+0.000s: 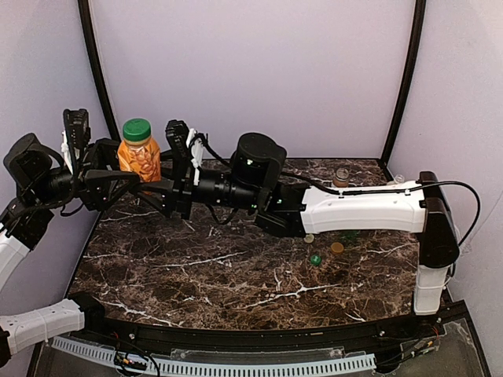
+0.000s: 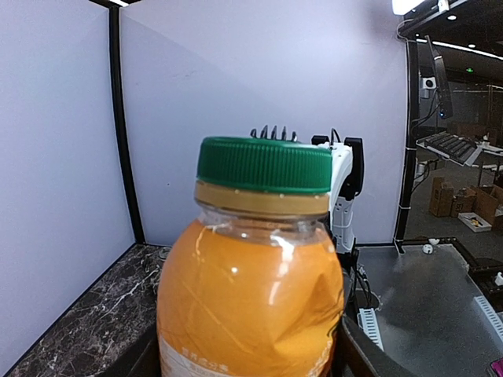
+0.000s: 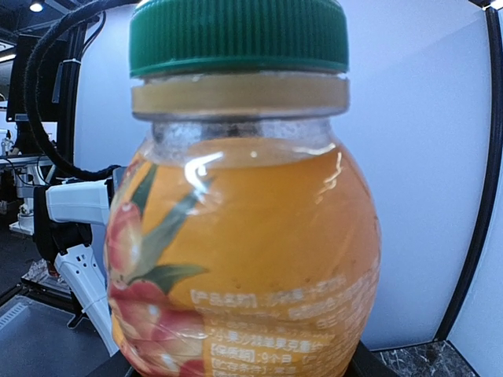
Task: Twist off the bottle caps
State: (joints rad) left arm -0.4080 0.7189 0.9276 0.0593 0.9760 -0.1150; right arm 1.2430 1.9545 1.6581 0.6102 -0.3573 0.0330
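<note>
Marble desk (image 1: pixel 236 275), rear left: right pincer (image 1: pixel 161 185) grasps bottle (image 1: pixel 140 161) body; left pincer (image 1: pixel 110 174), grip unclear. Cap (image 1: pixel 137 129) on; next, left must clench body, right let go to twist cap.

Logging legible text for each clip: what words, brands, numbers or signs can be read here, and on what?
No text can be quoted with confidence.
Orange bottle, label, right wrist view: several lines of small pale print, apparently Chinese characters, too blurred to read.
Same label, left wrist view: a faint line at the bottom edge, unreadable.
Green cap: no marking visible.
</note>
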